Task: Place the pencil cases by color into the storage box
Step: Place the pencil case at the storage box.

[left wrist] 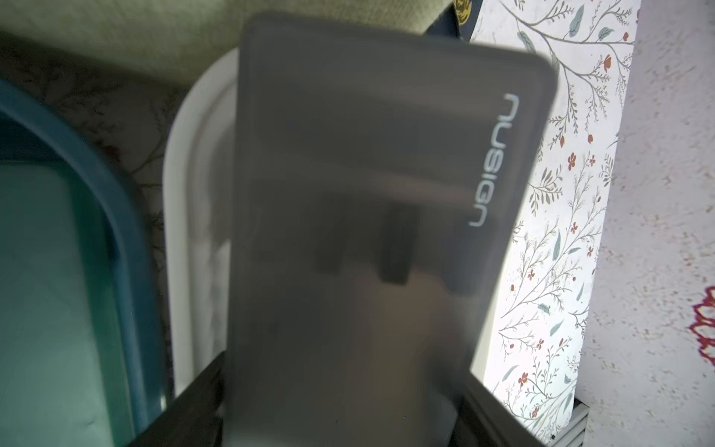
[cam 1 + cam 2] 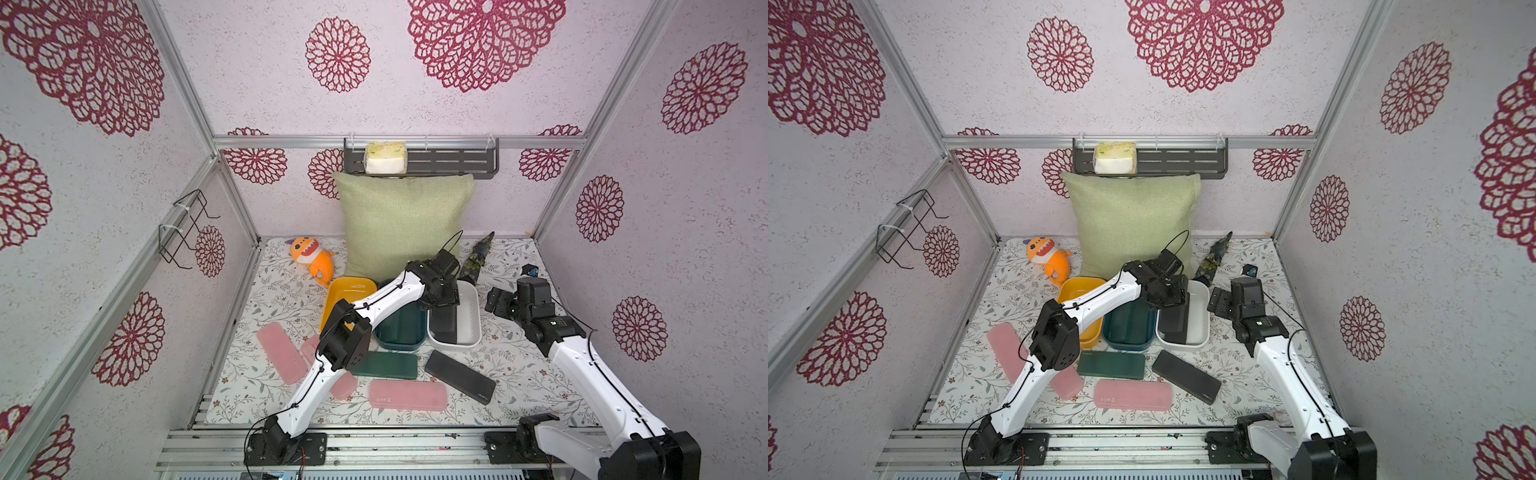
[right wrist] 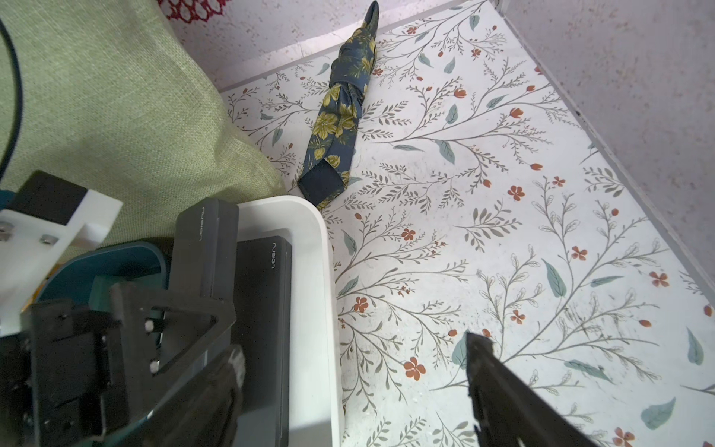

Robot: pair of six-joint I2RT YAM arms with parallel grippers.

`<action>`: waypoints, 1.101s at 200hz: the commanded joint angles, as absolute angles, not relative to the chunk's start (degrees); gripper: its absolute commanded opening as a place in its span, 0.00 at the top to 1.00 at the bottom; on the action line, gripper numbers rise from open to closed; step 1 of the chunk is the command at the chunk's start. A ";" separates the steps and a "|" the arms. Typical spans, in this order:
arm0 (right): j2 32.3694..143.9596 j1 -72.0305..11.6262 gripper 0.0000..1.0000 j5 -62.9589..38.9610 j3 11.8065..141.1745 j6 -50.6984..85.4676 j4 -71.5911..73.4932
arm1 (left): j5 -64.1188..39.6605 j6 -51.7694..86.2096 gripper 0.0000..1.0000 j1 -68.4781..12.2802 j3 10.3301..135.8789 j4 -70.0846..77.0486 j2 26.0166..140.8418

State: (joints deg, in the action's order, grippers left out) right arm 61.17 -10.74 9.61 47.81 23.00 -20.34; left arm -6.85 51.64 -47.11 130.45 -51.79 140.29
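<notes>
black pencil case [image 1: 367,193] is clamped in the left gripper [image 2: 441,306], jaws closed on its near end, "nusign" face toward the wrist camera. It hangs tilted over the white tub [image 3: 309,278], along the wall on the teal side; can't tell whether it touches the tub. second black case [image 3: 263,309] lies flat in the same tub, just right of the held one. teal tub [image 2: 401,330] sits directly left of the gripper, yellow tub [image 2: 345,293] beyond it. right gripper [image 2: 496,303] is just right of the white tub over the mat [image 3: 503,232], jaws wide apart, nothing between them. Back toward the arm bases, on the mat: dark green case [image 2: 386,365], third black case [image 2: 459,376], three pink cases [image 2: 407,395], one partly under the left arm [image 2: 390,297].
</notes>
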 commanded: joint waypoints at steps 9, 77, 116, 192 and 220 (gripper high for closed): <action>59.23 -9.94 0.08 8.58 47.44 21.63 -18.86 | -6.65 53.02 0.52 -48.20 131.28 -52.43 140.32; 58.89 -9.50 0.08 7.52 46.88 21.29 -18.46 | -5.76 54.32 0.52 -48.69 131.65 -55.73 141.13; 58.56 -9.14 0.08 7.21 46.79 20.93 -18.46 | -5.27 54.70 0.52 -48.69 131.59 -56.64 141.82; 57.67 -8.22 0.07 6.41 46.14 20.22 -18.60 | -4.96 55.33 0.46 -48.69 135.23 -58.82 146.24; 57.36 -7.91 0.07 6.40 45.98 19.95 -18.63 | -4.58 55.84 0.42 -48.60 135.52 -59.12 146.83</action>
